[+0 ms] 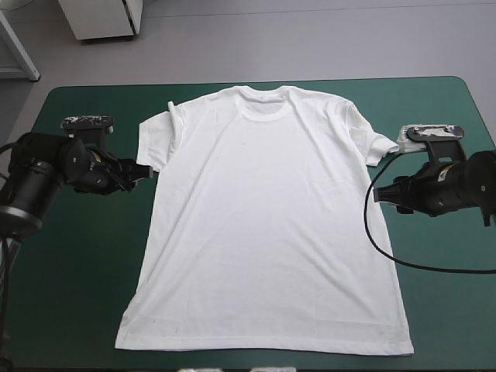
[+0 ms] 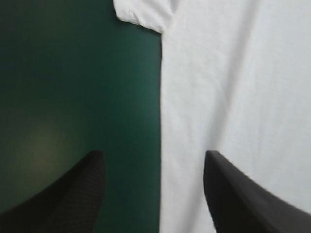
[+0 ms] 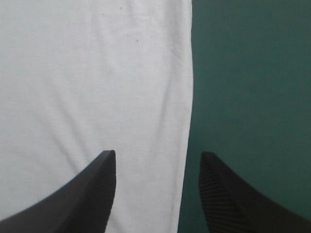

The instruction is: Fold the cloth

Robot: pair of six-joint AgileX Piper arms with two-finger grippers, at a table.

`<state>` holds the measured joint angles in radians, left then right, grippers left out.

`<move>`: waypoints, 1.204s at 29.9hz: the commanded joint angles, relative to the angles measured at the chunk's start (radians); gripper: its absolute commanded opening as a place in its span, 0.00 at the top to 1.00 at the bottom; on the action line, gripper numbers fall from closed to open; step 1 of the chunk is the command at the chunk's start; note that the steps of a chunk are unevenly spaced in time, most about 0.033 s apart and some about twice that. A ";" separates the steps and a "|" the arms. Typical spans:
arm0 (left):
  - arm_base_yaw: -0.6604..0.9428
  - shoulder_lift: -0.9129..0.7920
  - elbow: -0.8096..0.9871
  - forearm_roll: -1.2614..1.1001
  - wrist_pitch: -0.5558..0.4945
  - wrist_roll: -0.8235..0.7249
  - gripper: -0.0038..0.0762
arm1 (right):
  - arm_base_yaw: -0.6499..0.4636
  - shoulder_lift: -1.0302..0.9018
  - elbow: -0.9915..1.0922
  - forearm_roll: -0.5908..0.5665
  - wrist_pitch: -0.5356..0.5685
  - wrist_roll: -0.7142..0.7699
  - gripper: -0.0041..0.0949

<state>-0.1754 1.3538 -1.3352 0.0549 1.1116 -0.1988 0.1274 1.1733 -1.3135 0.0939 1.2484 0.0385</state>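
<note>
The white T-shirt [image 1: 263,217] lies spread flat on the teal-green cover [image 1: 77,294], collar toward the far edge and hem along the front edge. My left gripper [image 1: 142,172] stands open just beside the shirt's left side, below the left sleeve. In the left wrist view that side edge of the T-shirt [image 2: 233,97] runs between the open left gripper [image 2: 154,154], with the sleeve [image 2: 143,14] ahead. My right gripper [image 1: 378,194] is open by the right side, below the right sleeve. The T-shirt [image 3: 87,73] edge passes between the open right gripper [image 3: 157,153].
Strips of teal-green cover [image 2: 73,73] [image 3: 252,73] show on both sides of the shirt, under each arm. The hem lies close to the table's front edge.
</note>
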 commanded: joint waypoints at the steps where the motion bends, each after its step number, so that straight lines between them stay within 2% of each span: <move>1: 0.046 0.055 -0.075 -0.019 -0.019 0.083 0.41 | -0.001 -0.011 -0.034 -0.050 -0.027 0.011 0.47; 4: 0.044 0.122 -0.098 -0.027 -0.014 0.111 0.42 | -0.024 0.007 -0.038 -0.050 -0.024 0.014 0.47; 12: 0.044 0.244 -0.131 -0.055 -0.031 0.122 0.43 | -0.122 0.084 -0.047 0.044 -0.061 0.010 0.47; 23: 0.042 0.450 -0.239 -0.102 -0.058 0.152 0.43 | -0.122 0.204 -0.130 0.068 -0.072 0.003 0.47; 29: 0.042 0.561 -0.328 -0.105 -0.019 0.152 0.43 | -0.122 0.229 -0.144 0.070 -0.073 0.003 0.47; 34: 0.042 0.613 -0.329 -0.101 -0.008 0.142 0.43 | -0.122 0.235 -0.145 0.066 -0.075 -0.001 0.47; 36: 0.042 0.627 -0.329 -0.101 -0.010 0.137 0.46 | -0.122 0.235 -0.145 0.059 -0.075 -0.001 0.47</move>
<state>-0.1323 2.0205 -1.6331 -0.0418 1.1029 -0.0493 0.0151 1.4396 -1.4231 0.1557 1.2011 0.0481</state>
